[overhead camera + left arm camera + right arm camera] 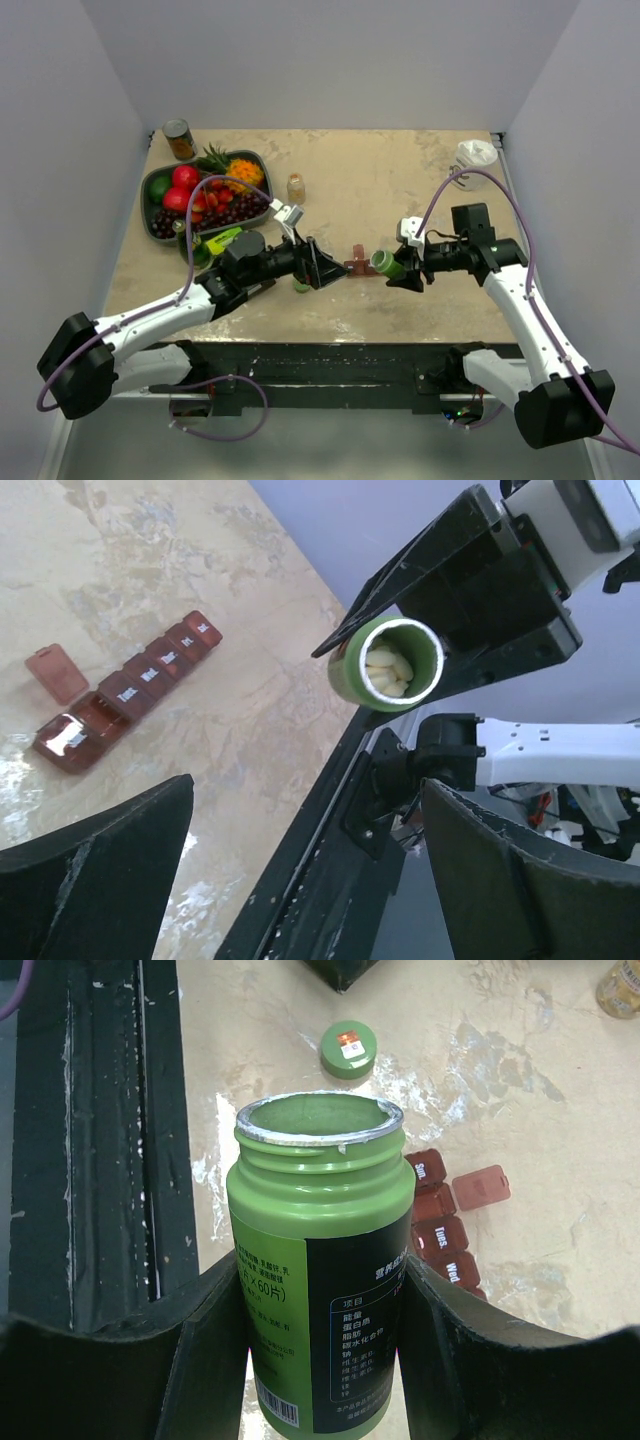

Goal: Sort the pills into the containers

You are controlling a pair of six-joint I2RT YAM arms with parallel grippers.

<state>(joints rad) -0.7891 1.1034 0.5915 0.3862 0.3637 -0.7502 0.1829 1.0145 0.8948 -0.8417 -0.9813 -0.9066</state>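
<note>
Table [400, 170] under both arms. Fruit tray [149, 200] sits well behind the left gripper [332, 270], toward the arm's outer side. Left gripper: jaws wide apart, nothing between the fingers [95, 880], pointed at the right gripper [398, 268]. Right gripper: clamped on the sides of the green bottle [320, 1260], which is uncapped and tipped near horizontal, mouth facing the left gripper. The containers [130, 690], a red-brown strip, lie flat on the table between the two grippers, below and just ahead of the bottle mouth; from the right wrist they are partly hidden behind the bottle. One lid [57, 672] is flipped open. Green cap [349, 1048] lies on the table beside the left gripper's fingertips, apart from the strip. Pale pills [388, 672] are visible inside the bottle mouth.
</note>
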